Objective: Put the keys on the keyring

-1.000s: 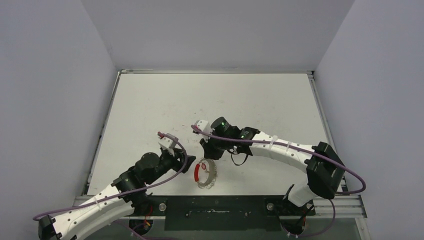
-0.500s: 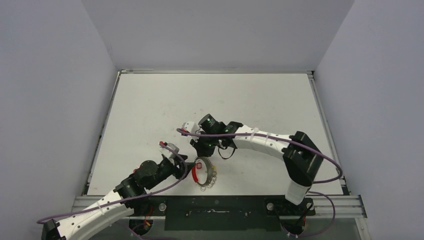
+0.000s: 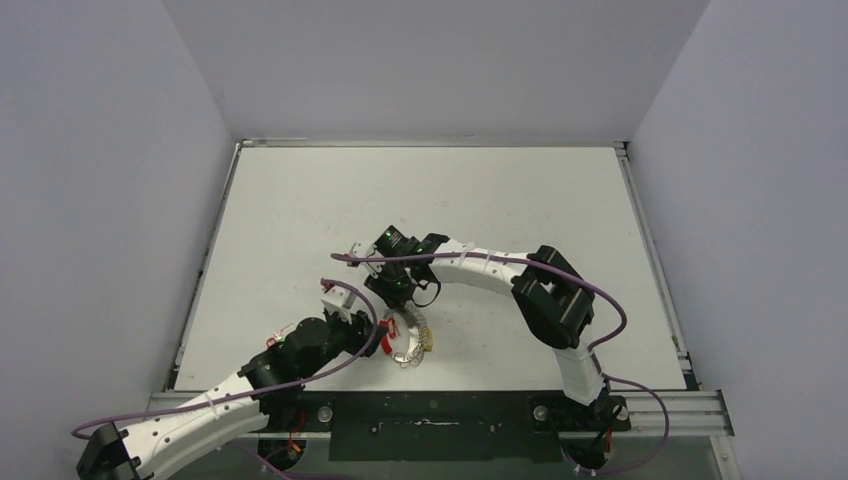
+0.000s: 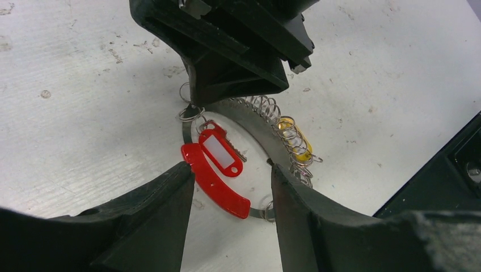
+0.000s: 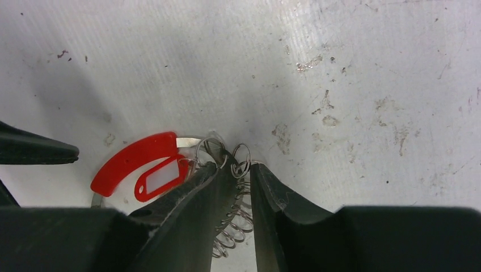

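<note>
Right pincer [image 5: 235, 170], left pincer [image 4: 230, 170] parted at keyring [image 4: 218, 190]; yellow tag [image 4: 295, 139] hidden from right wrist

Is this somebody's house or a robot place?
Most likely a robot test booth in a lab: a scuffed white table boxed in by plain grey walls, with a left arm and right arm bolted to a metal rail.

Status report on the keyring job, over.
Left tool open, just short of keyring at red piece. Right tool slightly parted over keys. Tools crowded, nothing else in way.
</note>
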Action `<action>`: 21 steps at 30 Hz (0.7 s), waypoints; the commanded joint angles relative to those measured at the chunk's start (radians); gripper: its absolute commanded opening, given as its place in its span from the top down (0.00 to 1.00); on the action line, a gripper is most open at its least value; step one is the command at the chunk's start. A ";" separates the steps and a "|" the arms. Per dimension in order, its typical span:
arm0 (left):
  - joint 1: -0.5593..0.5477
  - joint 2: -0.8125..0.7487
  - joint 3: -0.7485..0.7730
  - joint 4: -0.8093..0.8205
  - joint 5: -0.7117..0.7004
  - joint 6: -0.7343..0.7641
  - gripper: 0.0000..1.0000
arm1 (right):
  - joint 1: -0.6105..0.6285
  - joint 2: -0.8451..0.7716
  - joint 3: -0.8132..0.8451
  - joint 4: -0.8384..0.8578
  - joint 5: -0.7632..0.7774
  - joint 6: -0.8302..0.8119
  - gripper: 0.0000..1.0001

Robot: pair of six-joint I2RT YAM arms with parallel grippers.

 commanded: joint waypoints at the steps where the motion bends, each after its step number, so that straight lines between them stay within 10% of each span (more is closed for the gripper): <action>1: 0.000 -0.028 0.034 0.001 -0.035 -0.031 0.50 | -0.012 -0.046 -0.027 0.100 0.073 0.058 0.69; 21: -0.001 -0.183 0.067 -0.196 -0.077 -0.004 0.50 | -0.081 -0.139 -0.188 0.297 -0.063 0.255 0.71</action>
